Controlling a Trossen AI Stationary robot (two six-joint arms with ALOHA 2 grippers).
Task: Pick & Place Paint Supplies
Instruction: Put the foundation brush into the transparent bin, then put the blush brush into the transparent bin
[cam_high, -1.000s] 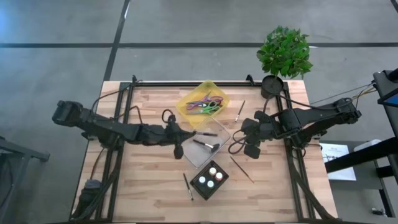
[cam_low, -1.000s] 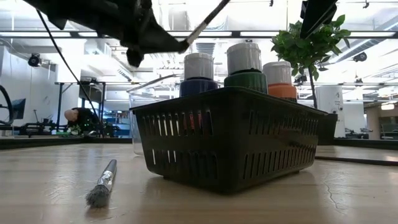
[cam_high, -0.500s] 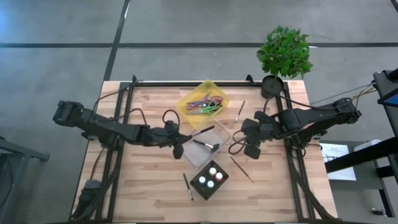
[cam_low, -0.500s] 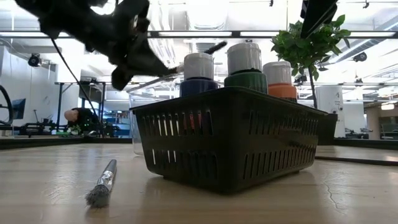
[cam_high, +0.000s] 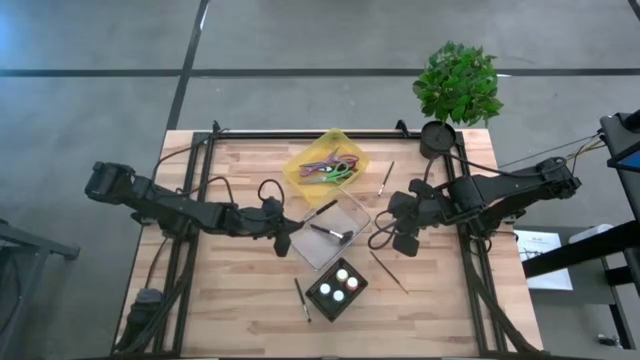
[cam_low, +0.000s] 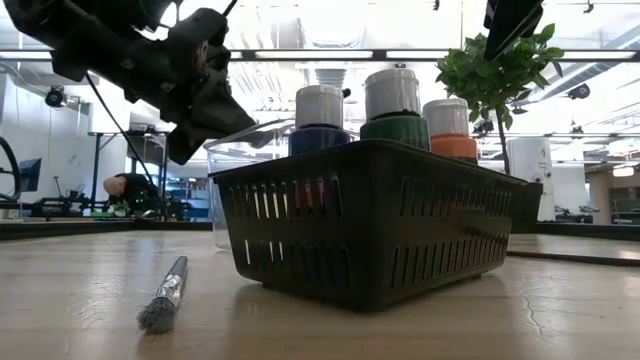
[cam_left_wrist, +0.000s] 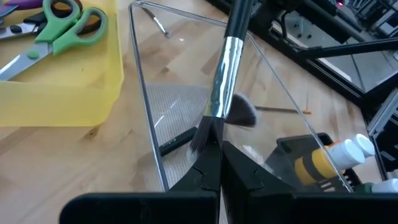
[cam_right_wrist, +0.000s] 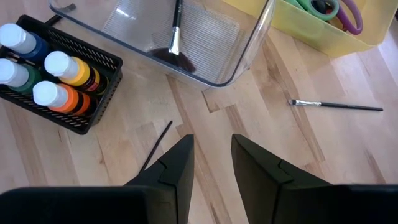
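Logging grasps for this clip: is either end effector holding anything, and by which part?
The left end effector is shut on a paintbrush, gripping its bristle end, handle pointing away over the clear bin. The right end effector is open and holds nothing.

No text, label, brand, number or sign can be read in any view. The labels on the small white-capped paint bottles (cam_right_wrist: 62, 81) in the black plastic mesh basket (cam_right_wrist: 93, 93), ahead of the right pincer (cam_right_wrist: 211, 162), are seen only as bands of colour, and no lettering can be made out on them.
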